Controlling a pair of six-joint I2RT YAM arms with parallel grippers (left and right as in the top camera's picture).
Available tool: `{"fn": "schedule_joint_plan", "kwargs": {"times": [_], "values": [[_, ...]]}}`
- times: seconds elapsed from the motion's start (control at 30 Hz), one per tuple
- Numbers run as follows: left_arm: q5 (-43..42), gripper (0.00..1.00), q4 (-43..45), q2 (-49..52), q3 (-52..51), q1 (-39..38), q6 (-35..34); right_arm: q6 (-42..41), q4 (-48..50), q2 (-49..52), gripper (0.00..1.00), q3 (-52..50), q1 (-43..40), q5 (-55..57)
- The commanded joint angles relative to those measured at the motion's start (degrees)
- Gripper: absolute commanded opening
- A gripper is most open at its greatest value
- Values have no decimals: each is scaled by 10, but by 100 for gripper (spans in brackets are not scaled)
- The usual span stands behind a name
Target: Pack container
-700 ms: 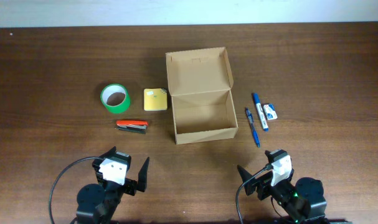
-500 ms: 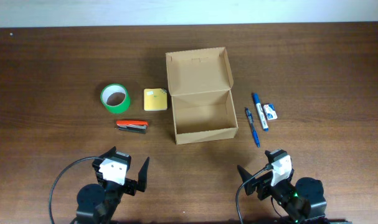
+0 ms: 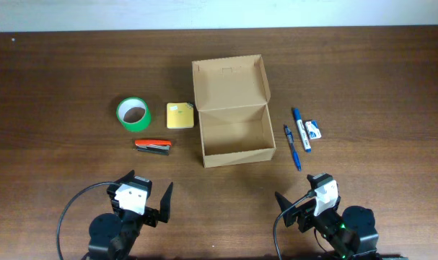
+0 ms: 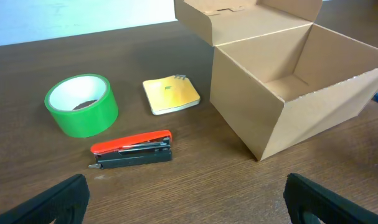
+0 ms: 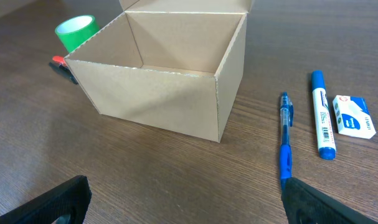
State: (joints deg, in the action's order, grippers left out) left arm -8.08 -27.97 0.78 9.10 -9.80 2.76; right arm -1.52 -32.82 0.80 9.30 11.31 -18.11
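My left jaws are released. They stand wide apart with nothing between them, raised above the near edge of the desk [image 3: 53,79]. Furthest left on the desk a green tape roll [image 3: 133,113] lies flat on its side ring. A little right of it and nearer to me lies a red and black stapler [image 3: 153,146]. Right of the tape roll is a small yellow notepad [image 3: 180,115]. It lies close beside the left wall of the container [image 3: 237,157], with a small gap between them.

The container stands upright in the middle of the desk, and its lid flap is open and leans back toward the far edge. I see its bare cardboard floor.

Right of the container lies a blue pen [image 3: 293,147], then a blue and white marker [image 3: 301,130], almost parallel to the pen. After the marker comes a small white and blue packet [image 3: 314,130], just beside it. My right jaws are released too, wide apart and grasping nothing, at the near edge and apart from the pen.
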Motion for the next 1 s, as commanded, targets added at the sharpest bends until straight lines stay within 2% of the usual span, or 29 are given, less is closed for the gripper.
{"fn": "schedule_joint_plan", "kwargs": {"times": [0.0,0.07,0.27,0.3,0.4,0.47,0.57,0.67,0.87,0.97], "values": [[4,99,1,-5,-3,-3,-5,-3,3,-7,99,-4,3,-5],[4,99,1,-5,-3,-3,-6,-3,3,-7,99,-4,3,-5],[-77,99,13,-5,-3,-3,-16,-3,3,-7,99,-4,3,-5],[-76,100,17,-4,-3,-3,-46,-3,3,-7,99,-4,3,-5],[-35,100,51,14,-3,-3,-58,-3,3,-7,99,-4,3,-5],[19,100,122,45,-3,-3,-81,-3,3,-7,99,-4,3,-5],[81,100,198,125,2,-3,-111,-3,3,-7,99,-4,3,-5],[85,99,200,232,44,-3,-125,-3,3,-7,99,-4,3,-5],[83,100,110,469,225,-3,-126,-3,3,-7,99,-4,3,-5],[85,99,101,567,295,-2,-124,-3,3,-7,99,-4,3,-5]]}}
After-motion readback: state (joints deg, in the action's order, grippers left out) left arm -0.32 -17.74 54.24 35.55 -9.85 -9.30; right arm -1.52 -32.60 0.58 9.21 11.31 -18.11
